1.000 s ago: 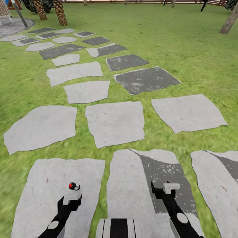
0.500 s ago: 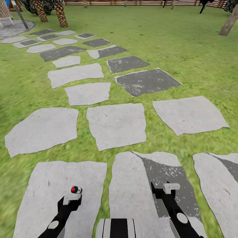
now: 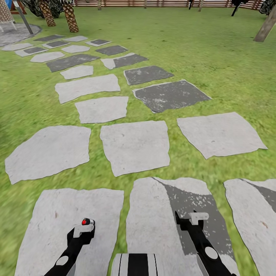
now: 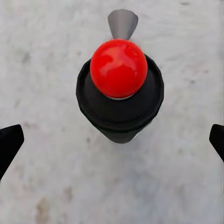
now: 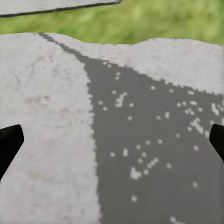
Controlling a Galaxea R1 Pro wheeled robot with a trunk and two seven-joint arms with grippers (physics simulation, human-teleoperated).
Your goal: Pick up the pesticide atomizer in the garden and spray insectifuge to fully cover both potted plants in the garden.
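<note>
1. Where the lawn (image 3: 214,57) runs back to a wooden fence (image 3: 153,3), a path of grey stepping slabs (image 3: 134,145) crosses it; the atomizer sits on the nearest slab on the robot's left (image 3: 46,226), and no potted plants can be made out.
2. The left gripper (image 3: 82,230) hangs low over that slab with its jaws spread wide and nothing held in them — in the left wrist view the bottle shows between the two dark fingertips (image 4: 9,144) at opposite edges.
3. The right gripper (image 3: 198,218) hovers over the neighbouring slab (image 5: 140,140), likewise parted and empty, well apart from the bottle.
4. The pesticide atomizer (image 3: 87,222) stands just beyond the left gripper's tip, clearly the nearer arm. In the left wrist view the pesticide atomizer (image 4: 119,88) lies on the midline between the fingers, untouched.
5. Orientation: the bottle stands upright, long axis vertical, so the camera looks straight down on its red top. Its grey nozzle projects away from the wrist, along the gripper's line.
6. Judgement: the step in hand is the pick-up; the coming move turns on a straight descent, the fingers closing on the dark body.
</note>
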